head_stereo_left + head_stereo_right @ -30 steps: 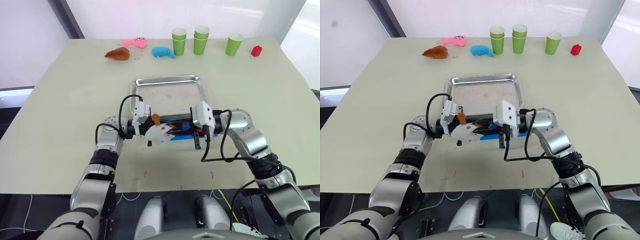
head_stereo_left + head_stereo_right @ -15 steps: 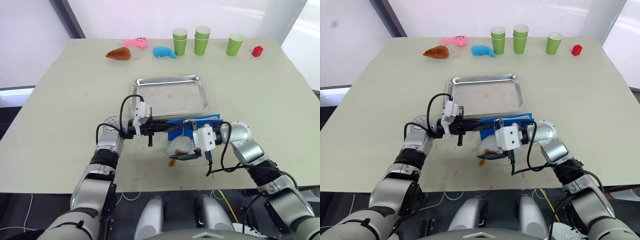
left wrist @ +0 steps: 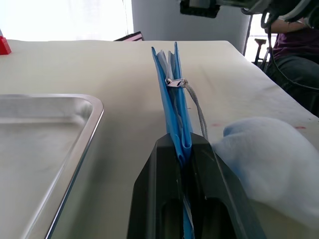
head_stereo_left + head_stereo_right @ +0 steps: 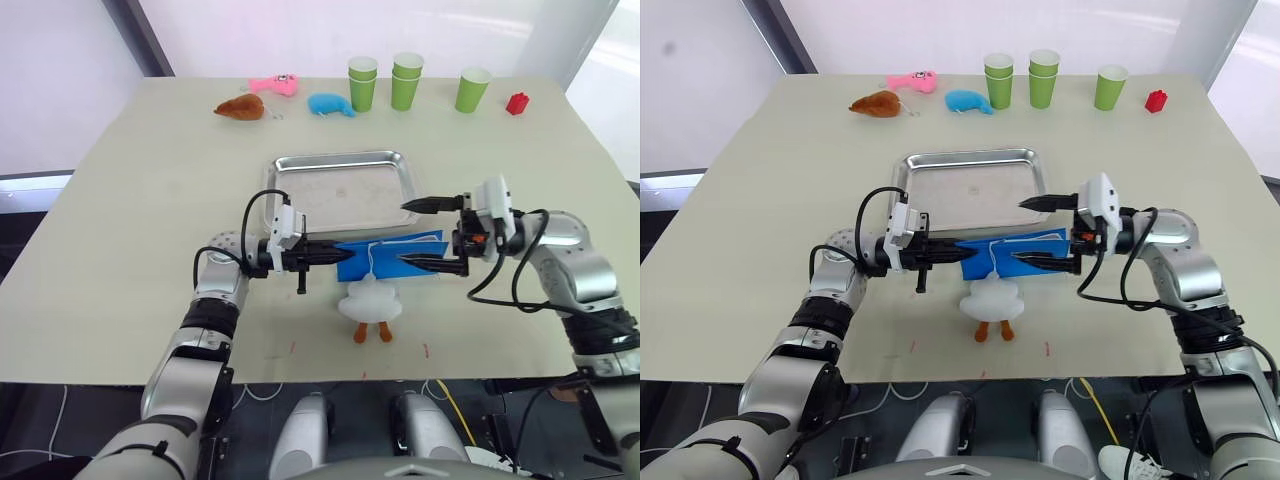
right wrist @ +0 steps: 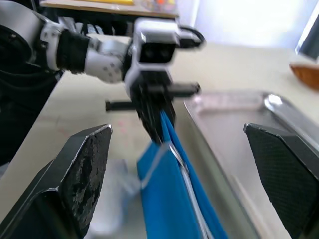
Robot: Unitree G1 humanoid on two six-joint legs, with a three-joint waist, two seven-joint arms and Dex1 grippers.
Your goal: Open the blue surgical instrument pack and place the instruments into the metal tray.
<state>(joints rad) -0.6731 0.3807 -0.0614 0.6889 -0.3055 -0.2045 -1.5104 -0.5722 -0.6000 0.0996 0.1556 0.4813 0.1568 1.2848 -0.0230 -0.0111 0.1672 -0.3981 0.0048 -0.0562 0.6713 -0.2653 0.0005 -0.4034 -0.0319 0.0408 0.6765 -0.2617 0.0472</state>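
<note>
- Currently, one blue surgical instrument pack (image 4: 390,258) is being held on edge just in front of one metal tray (image 4: 345,190).
- It is being pinched by the closed left gripper (image 4: 330,255).
- Beside it, the right gripper (image 4: 412,233) is being held wide open, empty.
- Five green cups (image 4: 363,83) and one white plush toy (image 4: 370,305) are being counted on the table (image 4: 130,200).

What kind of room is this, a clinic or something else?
Probably a robot test lab, not a clinic: the steel tray and blue pack share one plain table with plush toys and green paper cups.
</note>
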